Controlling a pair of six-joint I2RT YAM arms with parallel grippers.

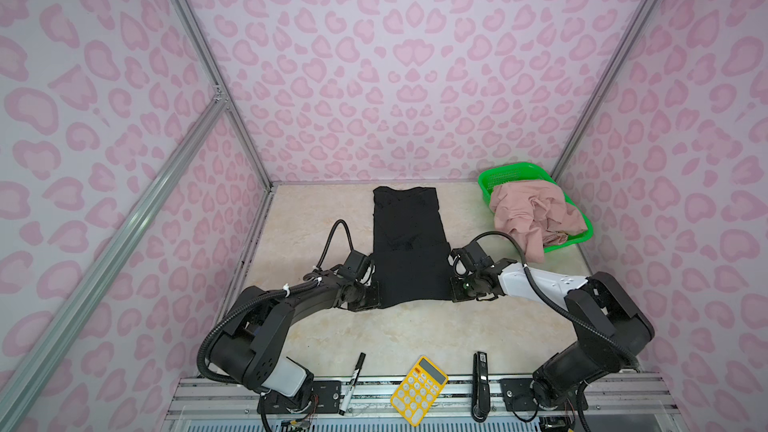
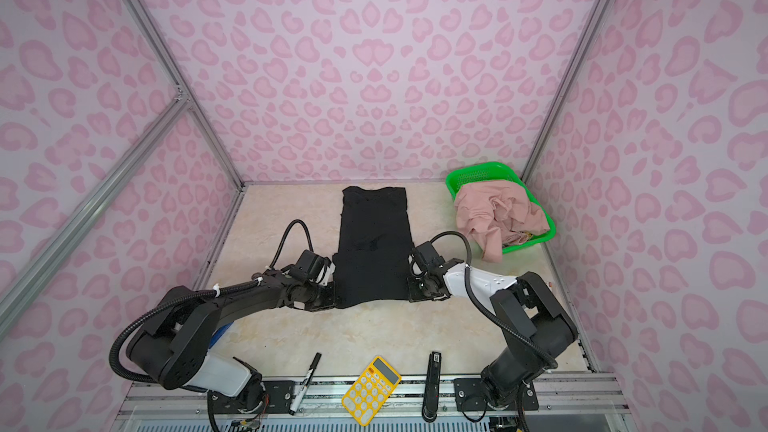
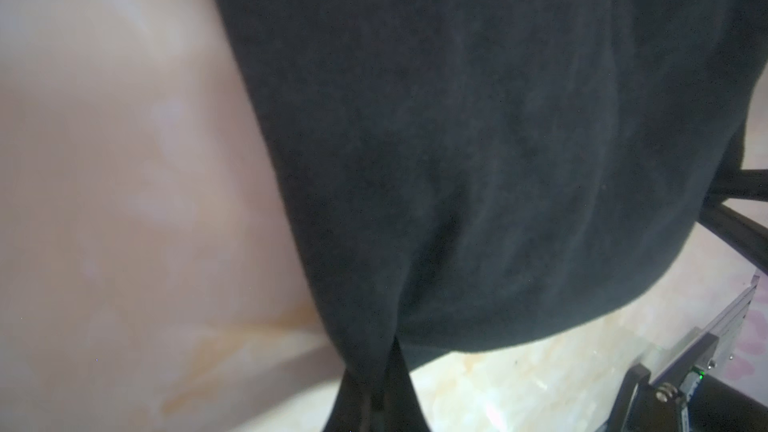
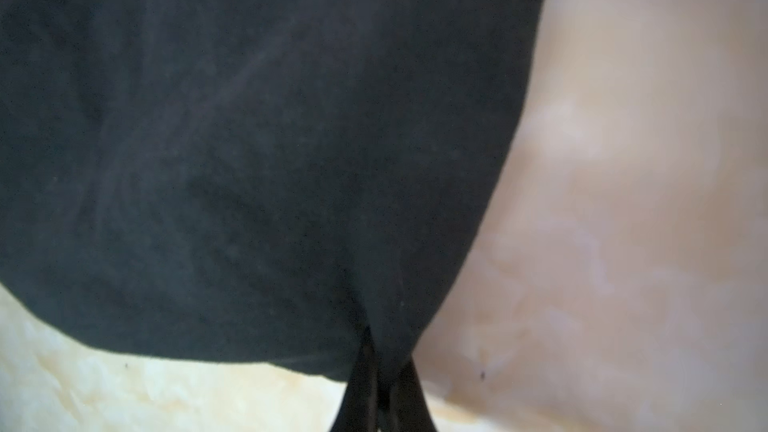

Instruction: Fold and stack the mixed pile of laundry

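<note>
- Left gripper [image 3: 390, 363]: its two fingers are drawn together to a point and clamp the edge of the black garment [image 3: 498, 139]. In the left wrist view the cloth gathers into a crease right at the tips.
- Right gripper [image 4: 376, 359]: you see the same condition in the right wrist view. The fingers are closed together on the garment's edge, and a fold of fabric runs into the pinch.
- Position of the grippers: in both top views the left one sits at the garment's near left corner and the right one at its near right corner. The near hem spans between them and bows slightly toward the near edge.
- You cannot tell whether the hem is lifted clear of the table [image 1: 415, 338].
- The black garment lies lengthwise along the middle of the table as a long strip. Its far end is close to the back wall.
- A green basket [image 1: 511, 170] stands in the far right corner, well apart from the garment. A crumpled pink garment [image 1: 536, 214] fills it and hangs over its near rim.
- Along the near edge lie a marker [image 1: 352, 382], a yellow calculator [image 1: 419, 390] and a narrow black object [image 1: 481, 384].
</note>
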